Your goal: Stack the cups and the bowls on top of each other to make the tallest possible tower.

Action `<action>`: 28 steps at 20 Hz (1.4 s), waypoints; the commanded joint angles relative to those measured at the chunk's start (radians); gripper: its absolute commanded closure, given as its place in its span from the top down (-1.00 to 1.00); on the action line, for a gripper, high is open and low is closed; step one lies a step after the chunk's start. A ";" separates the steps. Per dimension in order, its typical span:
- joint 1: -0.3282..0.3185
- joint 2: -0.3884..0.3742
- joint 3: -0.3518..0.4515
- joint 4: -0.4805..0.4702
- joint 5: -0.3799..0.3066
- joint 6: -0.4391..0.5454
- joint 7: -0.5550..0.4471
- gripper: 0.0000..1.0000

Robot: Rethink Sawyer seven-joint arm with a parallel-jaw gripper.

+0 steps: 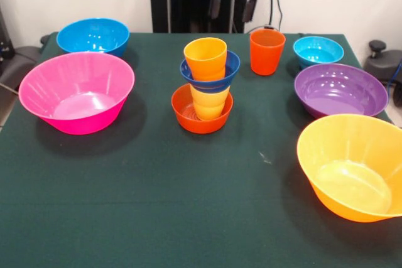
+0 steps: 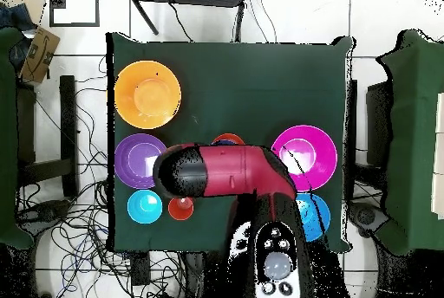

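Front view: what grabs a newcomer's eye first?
The tower at mid-table: an orange-red bowl, yellow cup, dark blue bowl and light orange cup. The big pink bowl sits to its left and the yellow-orange bowl at near right. Overhead, the red arm covers the table's middle.

No legible text — none anywhere.
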 commanded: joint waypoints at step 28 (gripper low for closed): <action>0.324 0.097 -0.059 0.218 0.129 -0.256 0.259 1.00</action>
